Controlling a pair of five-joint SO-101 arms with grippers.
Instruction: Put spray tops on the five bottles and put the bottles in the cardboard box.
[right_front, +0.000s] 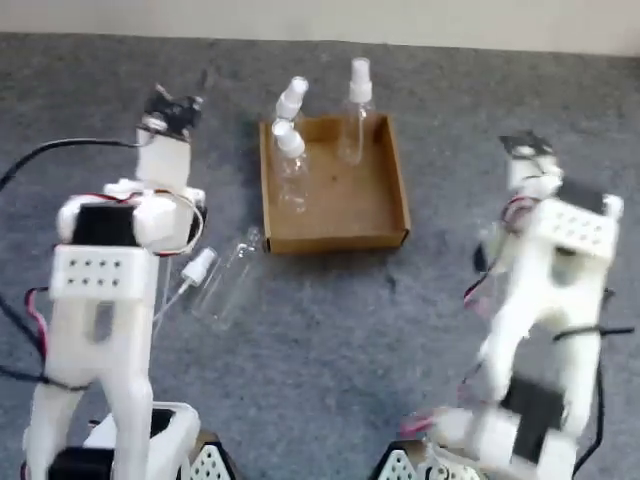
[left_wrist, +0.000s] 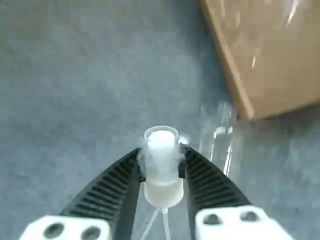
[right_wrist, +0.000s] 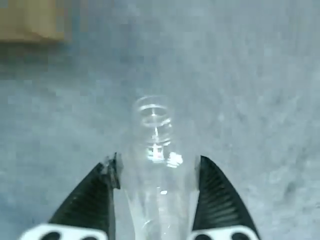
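Left wrist view: left gripper clamps white plastic spray top; right wrist view: right gripper grips clear open-necked plastic bottle. I judge the top's dip tube may miss the neck

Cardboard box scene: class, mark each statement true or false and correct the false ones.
1. Three capped bottles are in the cardboard box. True.
2. The left end effector grips a bottle. False: it grips a spray top.
3. The held bottle in the right end effector has no top yet. True.
4. The loose bottle on the table stands upright. False: it lies on its side.
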